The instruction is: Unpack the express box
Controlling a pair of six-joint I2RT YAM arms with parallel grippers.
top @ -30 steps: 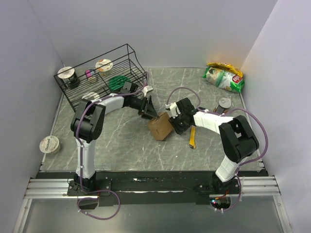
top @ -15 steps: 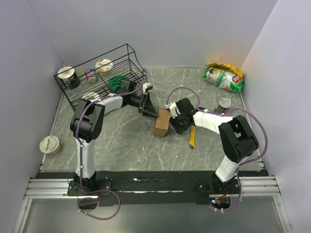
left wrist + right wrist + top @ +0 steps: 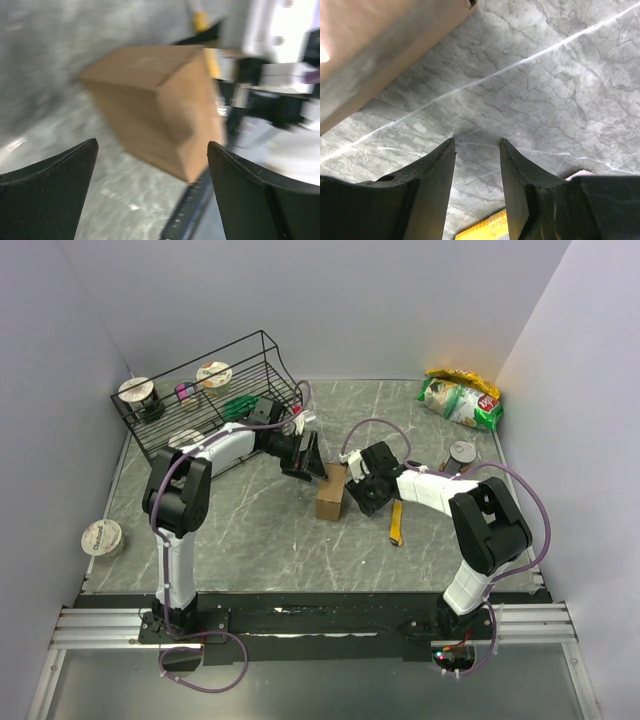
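Observation:
The express box [image 3: 332, 493], a small brown carton with its flaps closed, stands on the grey marbled table mid-scene. My left gripper [image 3: 312, 462] is open and empty just behind and left of it. In the blurred left wrist view the box [image 3: 155, 100] sits ahead of the spread fingers [image 3: 55, 185], apart from them. My right gripper [image 3: 361, 490] is right beside the box's right side, its jaws a small way apart with only bare table between them [image 3: 476, 141]. The box's side [image 3: 375, 55] fills the upper left of the right wrist view.
A yellow tool [image 3: 397, 522] lies right of the box, under the right arm. A black wire rack [image 3: 205, 395] holding cups and a green item stands back left. A green snack bag [image 3: 460, 398] lies back right, with a small cup [image 3: 462, 452] nearer. A cup [image 3: 101, 537] lies at the left edge.
The box has gone from a tilted, corner-on pose to standing square on the table. My left gripper has drawn back a little from it. The right gripper has barely moved.

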